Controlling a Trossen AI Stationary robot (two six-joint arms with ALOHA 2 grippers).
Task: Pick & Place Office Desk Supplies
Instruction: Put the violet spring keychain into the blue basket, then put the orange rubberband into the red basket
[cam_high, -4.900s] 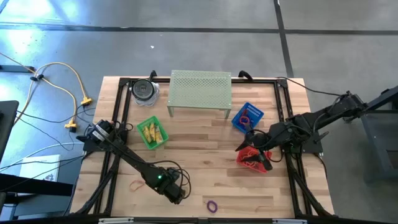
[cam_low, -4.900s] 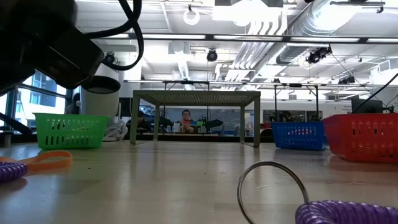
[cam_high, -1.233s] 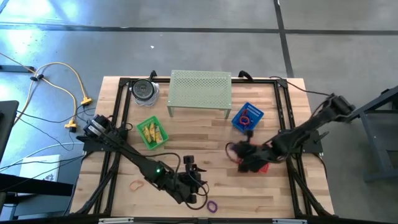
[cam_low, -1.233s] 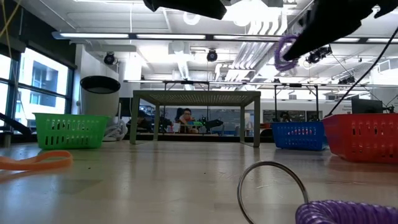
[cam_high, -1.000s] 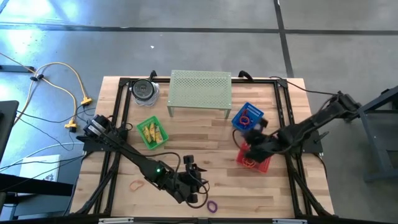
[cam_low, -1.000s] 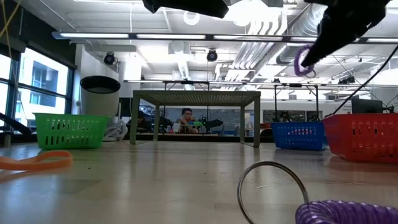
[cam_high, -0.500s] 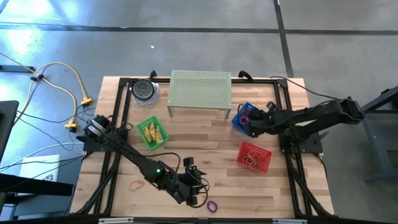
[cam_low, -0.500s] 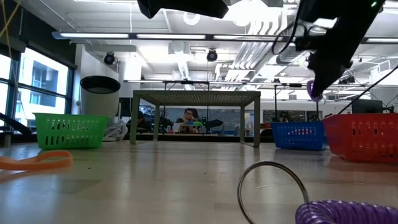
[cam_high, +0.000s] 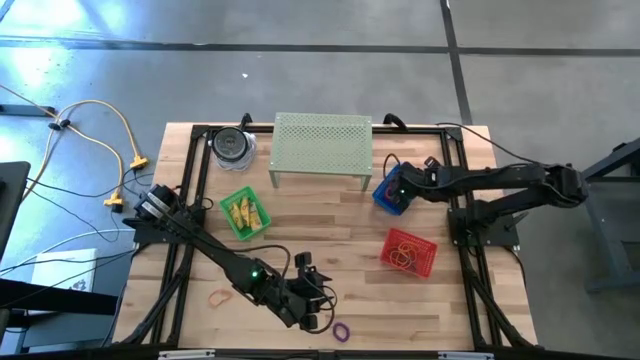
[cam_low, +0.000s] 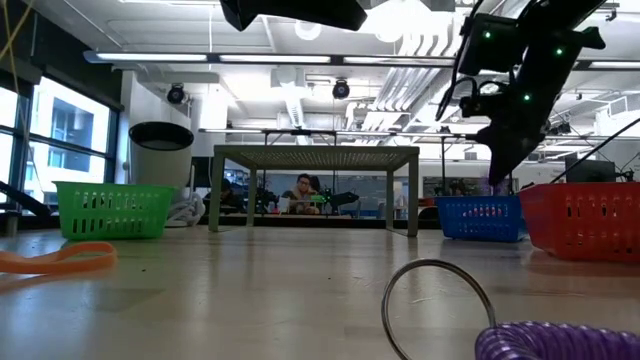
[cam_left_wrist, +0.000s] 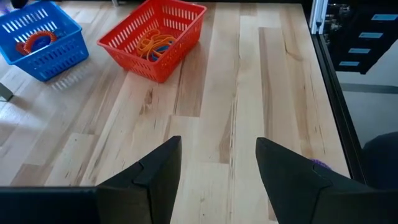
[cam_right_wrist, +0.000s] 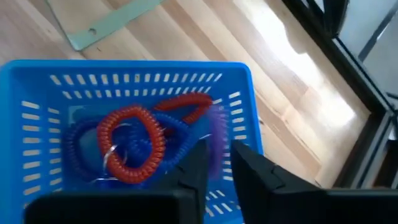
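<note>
My right gripper (cam_right_wrist: 221, 155) hangs over the blue basket (cam_right_wrist: 124, 65) at the table's far right, fingers pointing down with a narrow gap between them. A purple coil band (cam_right_wrist: 216, 132) shows as a blur just past the fingertips, above the red coil (cam_right_wrist: 130, 146) and blue coil lying in the basket. My left gripper (cam_high: 318, 312) hovers open near the table's front edge. Another purple coil (cam_high: 341, 330) with a metal ring (cam_low: 435, 300) lies on the table just right of it. An orange band (cam_high: 218, 296) lies flat to its left. My right gripper comes at the blue basket from above, slanting down. The purple coil band (cam_low: 492, 184) shows just below the fingertips, at the height of the basket's rim. I cannot tell whether the fingers touch it.
A red basket (cam_high: 408, 251) with orange bands stands right of centre. A green basket (cam_high: 245, 213) with yellow pieces stands at the left. The pale green perforated stand (cam_high: 322, 148) and the dark-lidded jar (cam_high: 232, 146) are at the far edge. Bare wood lies in the middle.
My right gripper has swung from above the red basket toward the table's far edge, carrying the purple coil, and has sunk and tipped down over the blue basket. The coil now shows lower, at the basket's rim.
</note>
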